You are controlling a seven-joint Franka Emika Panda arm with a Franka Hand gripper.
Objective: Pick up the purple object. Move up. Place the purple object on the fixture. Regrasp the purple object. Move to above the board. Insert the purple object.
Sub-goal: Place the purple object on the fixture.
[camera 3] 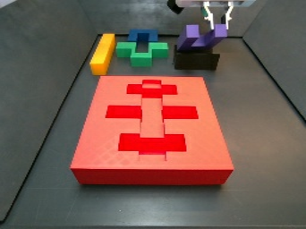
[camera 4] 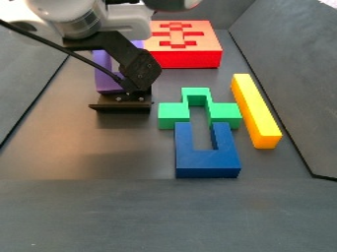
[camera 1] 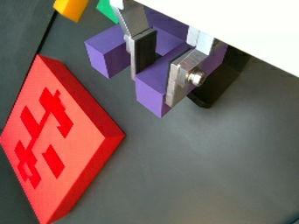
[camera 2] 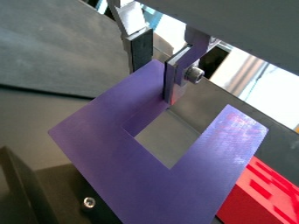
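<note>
The board (camera 3: 149,130) lay flat in the middle of the floor, well apart from the work, with its cross-shaped recesses all unfilled. The fixture (camera 3: 198,59) stood beyond the board's far end, and the purple object (camera 3: 201,37) was held by the gripper just above it, prongs pointing away from the fixture's upright.

The gripper (camera 1: 162,63) was directly above the purple object, its fingers (camera 1: 184,79) reaching down over the block. In both wrist views the two silver plates straddled one prong of the U, one plate at the outer face and one in the slot between the prongs. The jaws stood narrowly apart, close to the prong's width. The pads were pressing the plastic.

The green cross (camera 3: 147,49) and yellow bar (camera 3: 104,53) lay to one side, clear of the gripper
</note>
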